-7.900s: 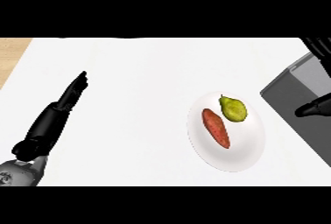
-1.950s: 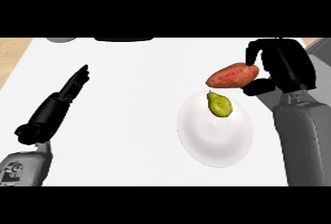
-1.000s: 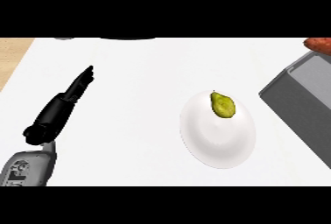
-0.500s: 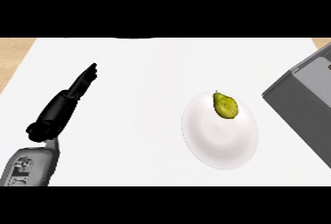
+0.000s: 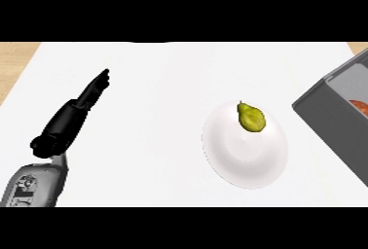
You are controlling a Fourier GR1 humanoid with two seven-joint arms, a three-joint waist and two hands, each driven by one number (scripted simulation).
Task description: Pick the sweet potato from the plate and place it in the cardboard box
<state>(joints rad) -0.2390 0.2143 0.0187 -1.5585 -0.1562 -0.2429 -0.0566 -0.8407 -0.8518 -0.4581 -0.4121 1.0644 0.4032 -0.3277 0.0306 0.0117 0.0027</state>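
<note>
Head view: steep look down on the white worktop (image 5: 165, 87).
Change: orange sweet potato (image 5: 360, 105) is off the round white plate (image 5: 248, 165); half a second ago it was nowhere in sight, now a sliver shows inside the grey-walled cardboard box (image 5: 327, 114) at the worktop's right edge.
Meaning: placement looks done (only the sliver shows, so I can't tell how it lies).
Plate: right of the worktop's centre, holds only a green-yellow pear-shaped fruit (image 5: 251, 117) at its far side.
Right hand: out of frame, state unknown.
Left hand (image 5: 75, 114): near the worktop's left edge, black fingers straight and together, pointing to the far edge, holding nothing, resting.
Left forearm: grey, enters at the lower left corner.
</note>
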